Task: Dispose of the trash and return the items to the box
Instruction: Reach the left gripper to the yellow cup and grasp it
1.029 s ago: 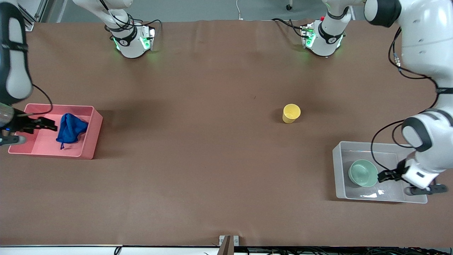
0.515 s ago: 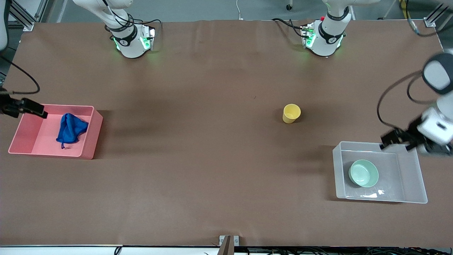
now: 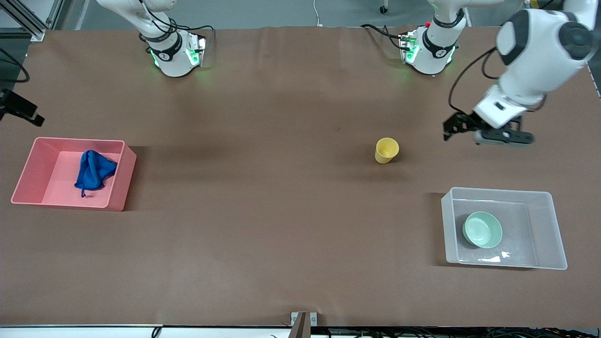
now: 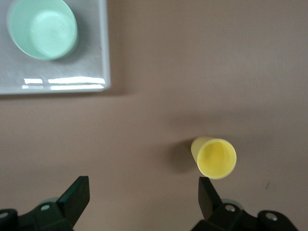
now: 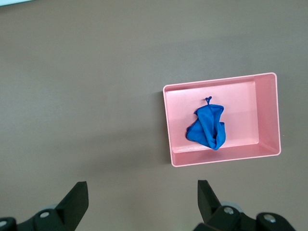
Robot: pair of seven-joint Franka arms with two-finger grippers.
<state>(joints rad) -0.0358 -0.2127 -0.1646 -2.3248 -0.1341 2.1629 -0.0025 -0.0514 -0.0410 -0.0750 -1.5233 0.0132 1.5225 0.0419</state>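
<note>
A crumpled bright blue cloth wad [image 3: 94,173] with a thin string lies in the pink bin [image 3: 120,180] at the right arm's end of the counter [image 3: 263,225]. The right pincer [image 5: 142,204], spread wide and empty, hangs high over bare counter near that bin. A small yellow cup [image 3: 386,150] stands alone mid-counter. The left pincer [image 4: 143,197], wide open and empty, hovers beside the cup. The clear plastic tub [image 3: 544,230] holds a mint-green bowl [image 3: 482,229].

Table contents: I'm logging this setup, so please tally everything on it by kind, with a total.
Bins: 2, pink bin and clear box
Cups: 1, yellow cup
Bowls: 1, green bowl in the clear box
Cloths: 1, blue cloth in the pink bin
Total: 5
</note>
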